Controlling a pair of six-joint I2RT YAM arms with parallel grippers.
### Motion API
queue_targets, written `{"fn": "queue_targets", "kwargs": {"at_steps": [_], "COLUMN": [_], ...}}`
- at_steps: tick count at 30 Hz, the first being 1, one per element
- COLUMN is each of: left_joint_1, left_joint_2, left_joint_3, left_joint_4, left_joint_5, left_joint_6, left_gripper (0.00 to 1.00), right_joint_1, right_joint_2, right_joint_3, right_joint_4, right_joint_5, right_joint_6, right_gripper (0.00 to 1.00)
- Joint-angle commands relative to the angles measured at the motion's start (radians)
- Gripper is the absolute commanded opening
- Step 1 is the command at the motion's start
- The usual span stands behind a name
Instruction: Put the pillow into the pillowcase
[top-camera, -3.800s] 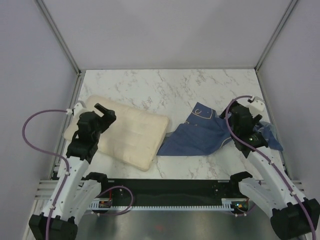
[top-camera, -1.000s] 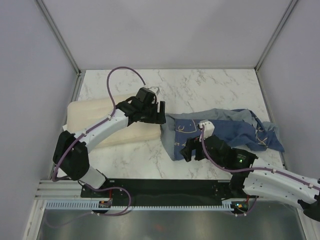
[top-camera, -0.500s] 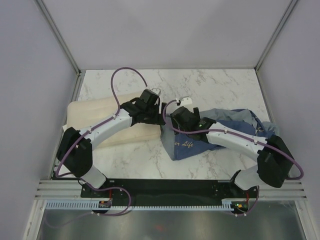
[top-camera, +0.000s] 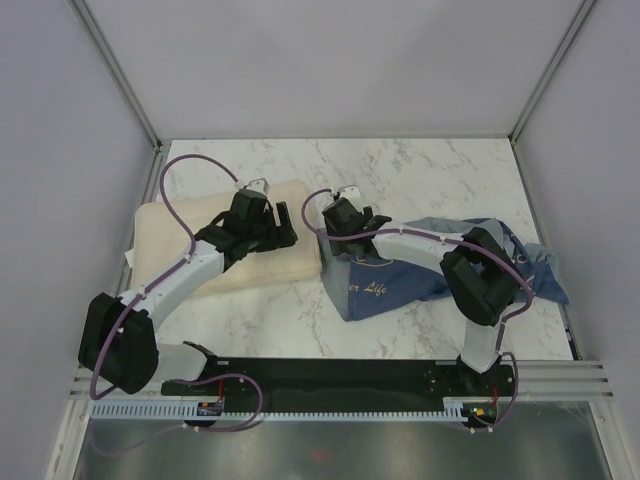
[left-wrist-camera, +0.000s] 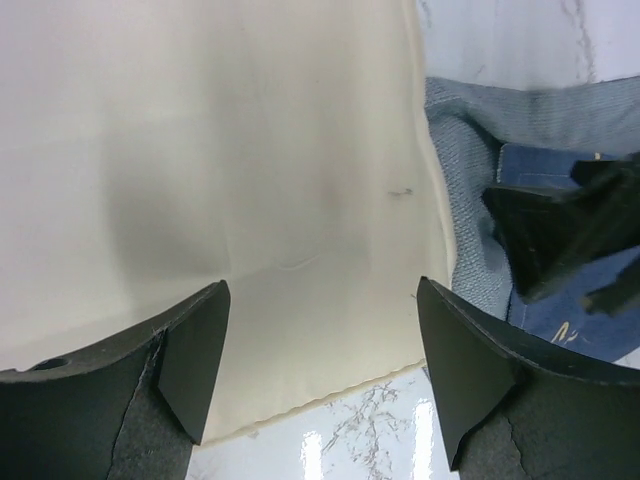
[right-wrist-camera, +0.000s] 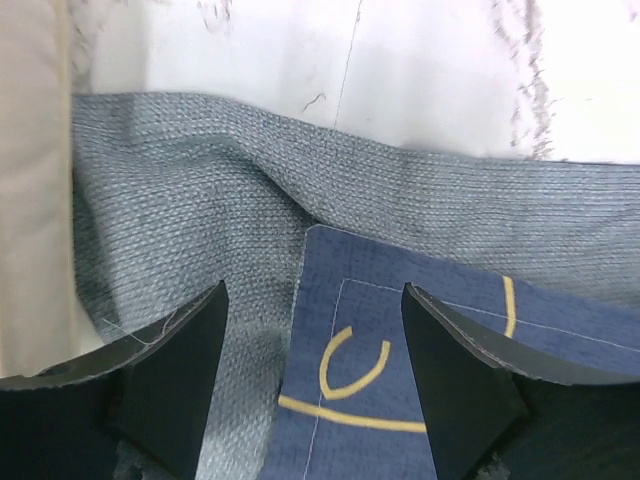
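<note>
Top external view: the cream pillow (top-camera: 165, 240) lies at the left of the marble table (top-camera: 430, 165), its right end against the denim-blue pillowcase (top-camera: 400, 285) spread to the right. The left hand (top-camera: 280, 236) hangs wide open over the pillow; the right hand (top-camera: 338, 228), wide and holding nothing, over the pillowcase's grey-blue mouth

On my feed, the white marble-patterned bench (top-camera: 420, 170) carries two things. The cream pillow (top-camera: 295, 262) lies flat on its left half, and the denim-blue pillowcase (top-camera: 400, 285) with yellow lettering sits rumpled across the right half. The pillowcase's grey-blue inner edge lies right against the pillow's right end, near the bench's middle.
</note>
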Motion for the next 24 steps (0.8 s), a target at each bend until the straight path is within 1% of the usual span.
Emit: {"fn": "queue_targets", "kwargs": {"at_steps": [1,3,4,6,8,9,10,11,12,15,16,18,19,21,22,24], "left_joint_1": [-0.003,-0.003,-0.003,-0.003,-0.003,-0.003,-0.005,-0.006,-0.009,-0.037,-0.047,-0.089,-0.103,-0.155,-0.173,-0.227], "left_joint_2": [-0.016,-0.010,-0.009,-0.002,0.002,0.005,0.007,0.008,0.010,0.013,0.021,0.030,0.043,0.056,0.065,0.088], "left_joint_3": [-0.002,-0.002,0.000,0.001,0.004,0.004,0.006,0.007,0.009,0.023,0.026,0.044,0.050,0.075,0.084,0.101], "left_joint_4": [0.073,0.073,0.073,0.073,0.075,0.075,0.076,0.076,0.075,0.075,0.075,0.075,0.076,0.081,0.088,0.088], "left_joint_5": [0.025,0.034,0.039,0.045,0.045,0.071,0.074,0.079,0.088,0.113,0.120,0.157,0.169,0.191,0.202,0.202], "left_joint_6": [-0.026,-0.026,-0.024,-0.023,-0.020,-0.018,-0.015,-0.007,-0.003,0.023,0.029,0.043,0.045,0.045,0.043,0.043], "left_gripper": [0.83,0.83,0.83,0.83,0.83,0.83,0.82,0.82,0.82,0.81,0.81,0.81,0.81,0.82,0.82,0.82], "right_joint_1": [-0.012,-0.012,-0.012,-0.013,-0.013,-0.013,-0.013,-0.012,-0.013,-0.010,-0.007,0.016,0.023,0.052,0.086,0.123], "right_joint_2": [0.056,0.067,0.062,0.058,0.047,0.039,0.018,0.000,-0.022,-0.158,-0.259,-0.373,-0.478,-0.574,-0.656,-0.729], "right_joint_3": [0.036,0.024,0.015,-0.011,-0.036,-0.042,-0.053,-0.074,-0.086,-0.166,-0.192,-0.283,-0.312,-0.387,-0.431,-0.471], "right_joint_4": [0.013,0.010,0.010,0.010,0.010,0.010,0.009,0.007,0.009,0.045,0.064,0.120,0.134,0.148,0.147,0.132], "right_joint_5": [0.000,0.038,0.053,0.075,0.092,0.098,0.112,0.119,0.127,0.126,0.117,0.042,0.003,-0.105,-0.123,-0.156], "right_joint_6": [0.014,0.025,0.031,0.034,0.033,0.034,0.037,0.045,0.050,0.051,0.043,0.024,0.020,0.031,0.052,0.082], "right_gripper": [0.77,0.75,0.71,0.67,0.53,0.43,0.18,0.07,0.00,0.00,0.00,0.00,0.00,0.00,0.00,0.00]}}
